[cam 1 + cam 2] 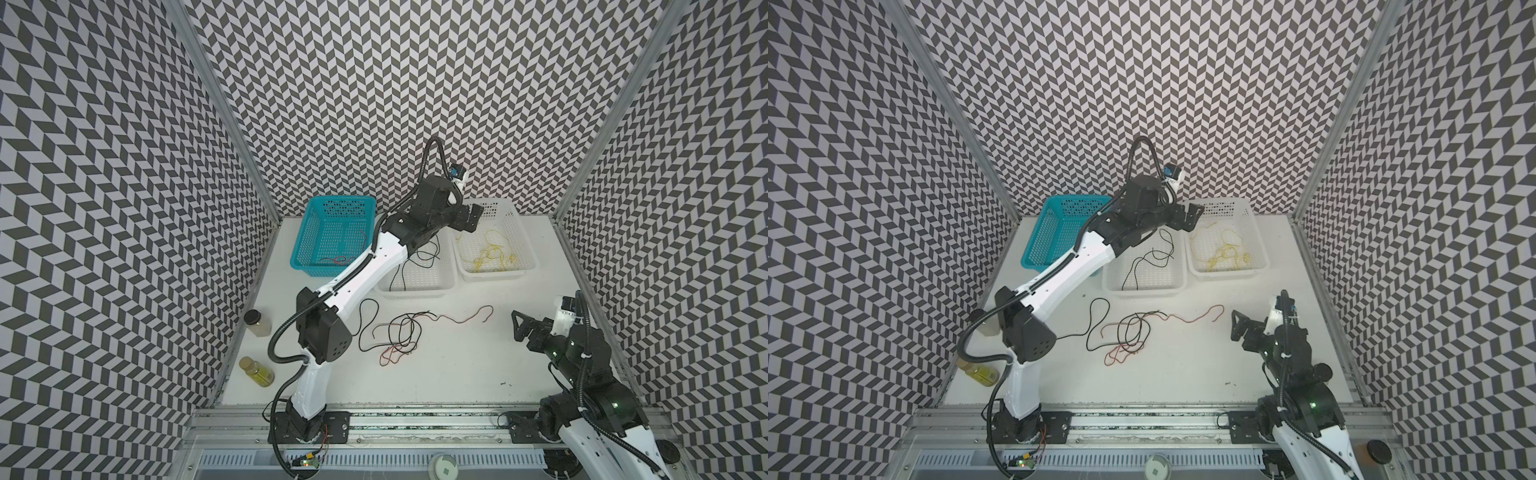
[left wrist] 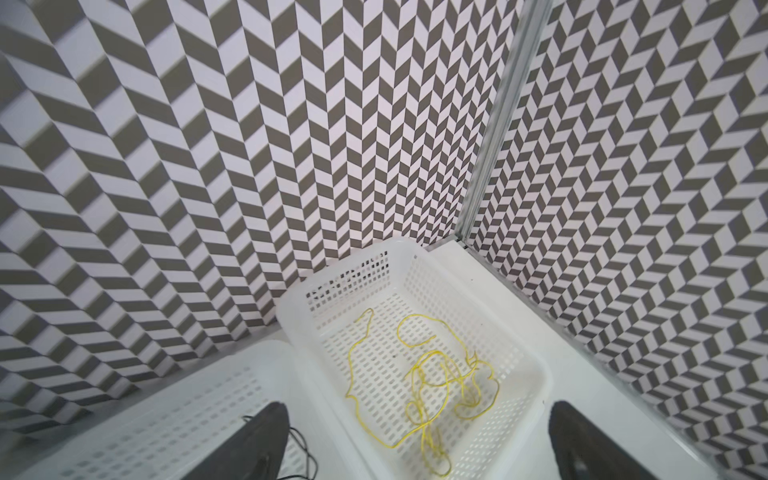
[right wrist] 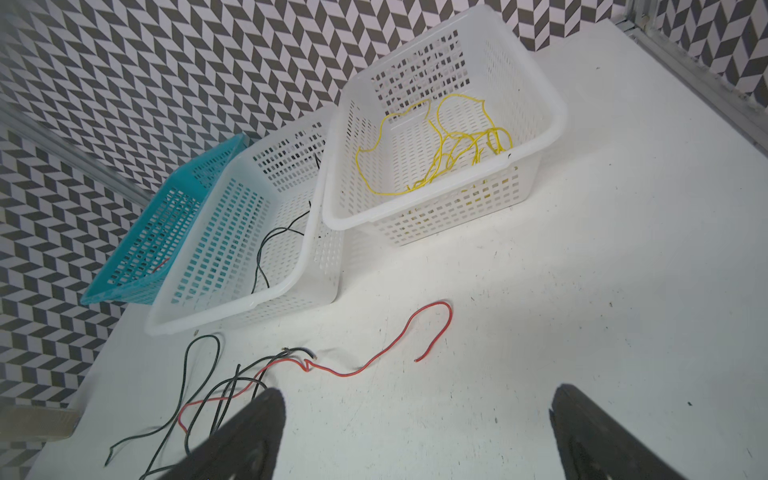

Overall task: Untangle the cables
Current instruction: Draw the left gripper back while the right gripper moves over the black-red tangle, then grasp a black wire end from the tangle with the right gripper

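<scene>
The left gripper (image 1: 473, 218) is hovering spread over the yellow cables (image 1: 492, 251), upper centre, drop seemingly done; the right gripper (image 1: 519, 326), also spread, is likely needing a red end from the tangle (image 1: 405, 332).

Teal basket (image 1: 302, 232), middle white basket (image 1: 411, 291), and right white basket (image 1: 496, 274) just ahead of the left fingers (image 2: 266, 436), on a white table (image 1: 457, 365).

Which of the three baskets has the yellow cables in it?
The white basket on the right, by the back right corner, holds the yellow cables. The middle white basket holds black cables, the teal basket red cables.
</scene>
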Robot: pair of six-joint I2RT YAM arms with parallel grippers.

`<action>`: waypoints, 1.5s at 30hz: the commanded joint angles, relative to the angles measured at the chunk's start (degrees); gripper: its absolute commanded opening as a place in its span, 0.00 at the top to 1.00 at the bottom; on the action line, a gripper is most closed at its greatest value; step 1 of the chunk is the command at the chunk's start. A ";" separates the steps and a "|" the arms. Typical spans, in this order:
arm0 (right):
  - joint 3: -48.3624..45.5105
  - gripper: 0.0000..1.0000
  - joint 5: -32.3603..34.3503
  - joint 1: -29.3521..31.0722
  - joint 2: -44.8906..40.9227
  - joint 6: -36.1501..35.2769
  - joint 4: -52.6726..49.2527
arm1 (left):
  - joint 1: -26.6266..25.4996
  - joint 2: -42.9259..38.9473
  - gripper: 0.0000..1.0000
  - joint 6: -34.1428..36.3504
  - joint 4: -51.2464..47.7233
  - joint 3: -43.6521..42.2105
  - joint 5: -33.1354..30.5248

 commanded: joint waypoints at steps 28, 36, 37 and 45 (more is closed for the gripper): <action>17.48 0.20 -3.21 33.55 46.99 5.59 15.73 | -2.71 -68.78 0.00 -4.72 -11.53 -66.45 -23.09; 22.62 0.40 -10.43 36.23 61.70 12.92 21.56 | -3.04 -70.89 0.01 -1.49 -11.07 -69.70 -28.43; 23.14 0.42 -10.98 36.31 63.13 13.34 22.19 | -3.09 -70.77 0.01 -1.49 -11.06 -69.73 -28.13; 27.29 0.58 -12.99 37.16 73.56 15.48 24.12 | -3.17 -70.86 0.02 -1.93 -10.62 -70.15 -26.61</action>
